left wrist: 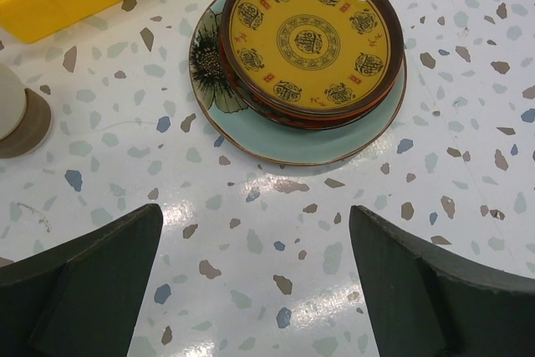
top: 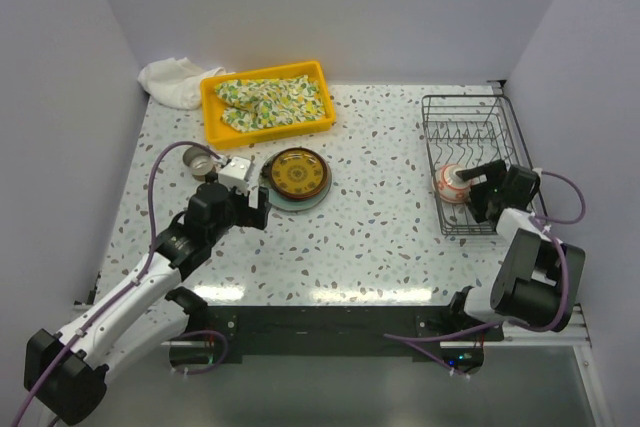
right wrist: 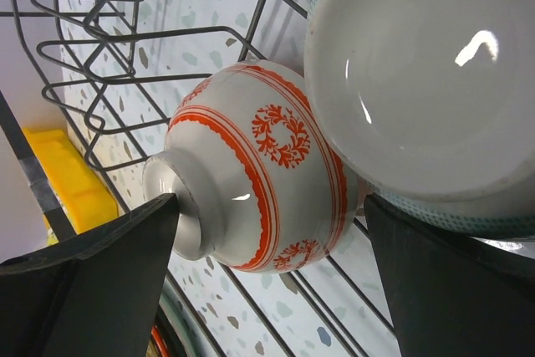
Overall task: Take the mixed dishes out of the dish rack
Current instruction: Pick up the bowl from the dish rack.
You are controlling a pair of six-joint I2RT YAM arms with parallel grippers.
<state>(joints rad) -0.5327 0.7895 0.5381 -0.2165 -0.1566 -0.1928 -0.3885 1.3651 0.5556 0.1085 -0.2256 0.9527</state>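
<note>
The dark wire dish rack [top: 462, 99] stands at the right. A red-patterned white bowl [top: 449, 181] lies on its side in it, and in the right wrist view [right wrist: 259, 165] it leans against a celadon bowl [right wrist: 426, 73]. My right gripper [top: 474, 185] is open inside the rack, its jaws either side of the red-patterned bowl [right wrist: 272, 265]. A brown-yellow patterned plate [left wrist: 309, 39] sits in a dark red-rimmed dish on the pale green-blue plate [left wrist: 292, 144], left of the table's centre [top: 298, 177]. My left gripper [left wrist: 255, 265] is open and empty just in front of this stack [top: 262, 202]. A small tan cup [top: 200, 160] stands left of it.
A yellow tray [top: 268, 99] holding a floral cloth [top: 275, 102] sits at the back left, with a white towel [top: 172, 82] beside it. White walls close in the table on three sides. The rack's upright tines [right wrist: 84, 48] stand behind my right gripper.
</note>
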